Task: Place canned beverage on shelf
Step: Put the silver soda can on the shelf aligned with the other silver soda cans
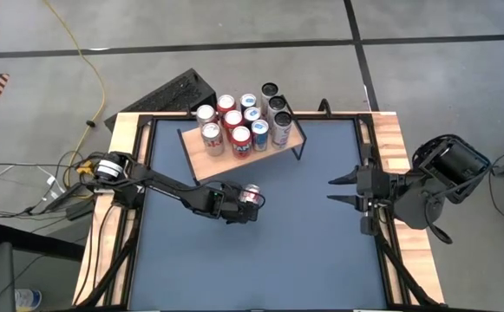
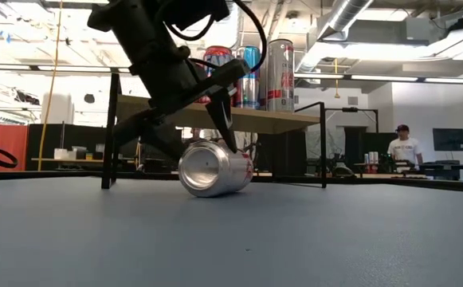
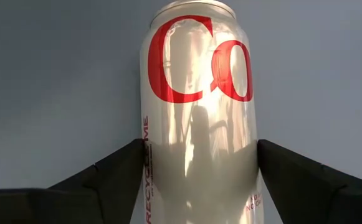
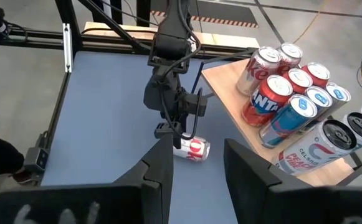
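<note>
Silver can lies on its side mid-table, at 6 o'clock from the shelf. My left claw straddles its body, fingers touching. Slick, rolls, dents; squeeze mid-body. Right claw idle, partly open.

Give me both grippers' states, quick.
Left gripper: part open around the silver can lying on the table.
Right gripper: open, empty, waiting at the table's right side.

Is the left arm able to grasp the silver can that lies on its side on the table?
Probably yes: the left gripper is already down at the can, with one jaw on each side of it and nothing else between them.
</note>
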